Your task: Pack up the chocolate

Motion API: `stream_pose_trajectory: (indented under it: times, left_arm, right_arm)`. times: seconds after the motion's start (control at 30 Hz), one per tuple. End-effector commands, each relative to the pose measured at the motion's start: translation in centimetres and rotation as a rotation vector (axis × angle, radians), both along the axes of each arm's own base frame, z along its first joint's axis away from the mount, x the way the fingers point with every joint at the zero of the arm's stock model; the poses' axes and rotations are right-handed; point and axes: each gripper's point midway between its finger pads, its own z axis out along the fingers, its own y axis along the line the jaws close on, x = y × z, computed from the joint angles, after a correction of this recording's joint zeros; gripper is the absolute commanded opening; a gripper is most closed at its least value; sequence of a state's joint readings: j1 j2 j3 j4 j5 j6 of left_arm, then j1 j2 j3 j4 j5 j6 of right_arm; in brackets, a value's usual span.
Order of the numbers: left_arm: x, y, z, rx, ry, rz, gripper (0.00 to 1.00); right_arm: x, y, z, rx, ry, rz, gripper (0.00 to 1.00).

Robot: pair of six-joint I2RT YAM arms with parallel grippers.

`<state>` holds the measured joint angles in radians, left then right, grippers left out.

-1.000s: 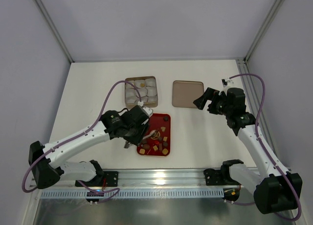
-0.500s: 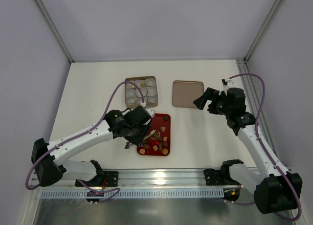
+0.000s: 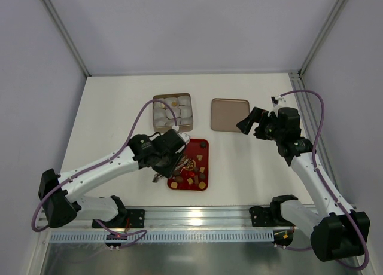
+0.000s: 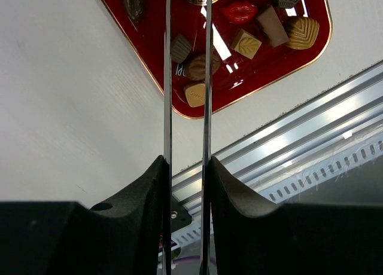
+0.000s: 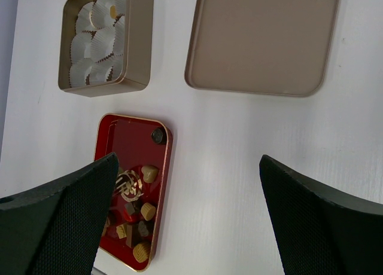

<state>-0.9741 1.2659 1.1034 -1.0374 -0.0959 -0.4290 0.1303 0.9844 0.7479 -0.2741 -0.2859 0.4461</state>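
The chocolate (image 3: 189, 177) lies as several small brown and tan pieces in the near half of a red tray (image 3: 194, 149). One dark round piece (image 3: 204, 145) sits alone at the tray's far right corner. My left gripper (image 3: 169, 161) is shut on metal tweezers (image 4: 167, 78), whose blades reach over the tray's left side. The blades straddle a brown oval chocolate (image 4: 200, 66), and their tips are out of the left wrist view. My right gripper (image 3: 248, 122) is open and empty above the table, right of the tray (image 5: 128, 137).
A square golden tin (image 3: 157, 99) with whitish paper cups (image 5: 99, 48) stands behind the tray. Its lid (image 3: 230, 115) lies to the right, under my right gripper. The aluminium rail (image 4: 287, 137) runs along the near table edge.
My left arm has shifted slightly over the tray's left side with the tweezers. The right arm has not moved.
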Motion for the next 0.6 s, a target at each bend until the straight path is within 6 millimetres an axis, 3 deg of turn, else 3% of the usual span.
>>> stream_pose_trajectory:
  times: [0.0,0.57]
  left_arm:
    - [0.8,-0.8,1.7,-0.032,-0.049,-0.009,0.26]
    - [2.6,-0.9,5.4,-0.069,-0.156,0.039,0.22]
  right_arm:
    - [0.3,0.0,0.8,-0.015,-0.036,0.006,1.00]
    - [0.3,0.1,1.0,-0.014,-0.040,0.011,1.00]
